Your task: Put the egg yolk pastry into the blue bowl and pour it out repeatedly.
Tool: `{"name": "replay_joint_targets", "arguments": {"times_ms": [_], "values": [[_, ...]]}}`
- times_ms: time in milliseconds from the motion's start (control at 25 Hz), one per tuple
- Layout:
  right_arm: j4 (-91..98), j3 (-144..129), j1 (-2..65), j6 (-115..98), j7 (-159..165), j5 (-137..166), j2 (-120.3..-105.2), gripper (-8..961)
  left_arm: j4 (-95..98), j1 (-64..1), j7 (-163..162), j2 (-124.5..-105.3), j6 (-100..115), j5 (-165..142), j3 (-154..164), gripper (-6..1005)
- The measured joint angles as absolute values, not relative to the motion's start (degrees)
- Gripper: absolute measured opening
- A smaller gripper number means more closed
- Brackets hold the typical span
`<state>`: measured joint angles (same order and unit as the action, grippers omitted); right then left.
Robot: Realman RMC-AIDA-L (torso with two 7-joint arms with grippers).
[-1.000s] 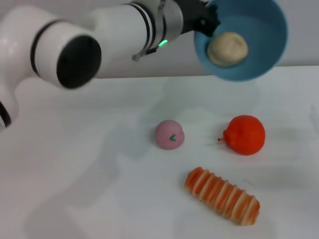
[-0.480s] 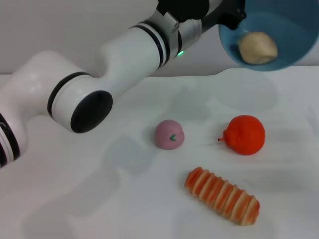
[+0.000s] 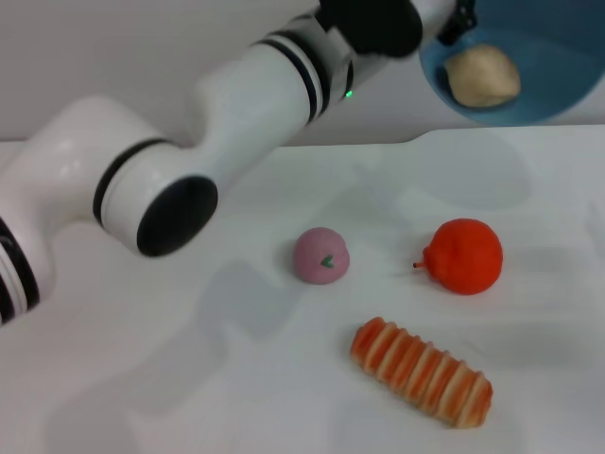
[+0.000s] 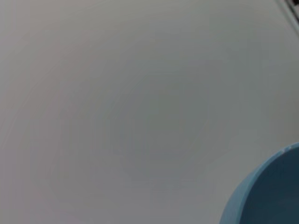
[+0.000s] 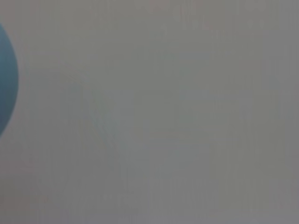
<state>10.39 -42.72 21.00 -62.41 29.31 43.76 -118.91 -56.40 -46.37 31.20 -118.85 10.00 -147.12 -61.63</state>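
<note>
Bowl up, pastry aboard, pour looks next!
Left hand (image 3: 452, 21) grips the blue bowl (image 3: 558, 95) rim, egg yolk pastry (image 3: 482, 76) inside; tip over the bench (image 3: 142, 378). Right hand unseen.

A white table (image 3: 142, 397) is seen from above, backed by a plain grey wall (image 3: 113, 57). Three items are laid out on the table, each apart from the others. A pink round bun (image 3: 320, 255) with a small green mark on its front is placed near the middle. An orange fruit (image 3: 463, 255) with a short dark stem pointing toward the bun is set to its right. A long bread (image 3: 422, 372), striped orange and cream, is laid at a slant in front of both.
</note>
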Motion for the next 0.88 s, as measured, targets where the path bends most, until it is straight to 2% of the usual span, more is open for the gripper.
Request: {"name": "replay_joint_targets", "arguments": {"times_ms": [880], "values": [[10.37,-41.83,21.56,-62.4,29.47,43.77,-118.92,613,-53.93,-41.37,38.14,-118.71,27.78,-147.28,-50.43,0]]}}
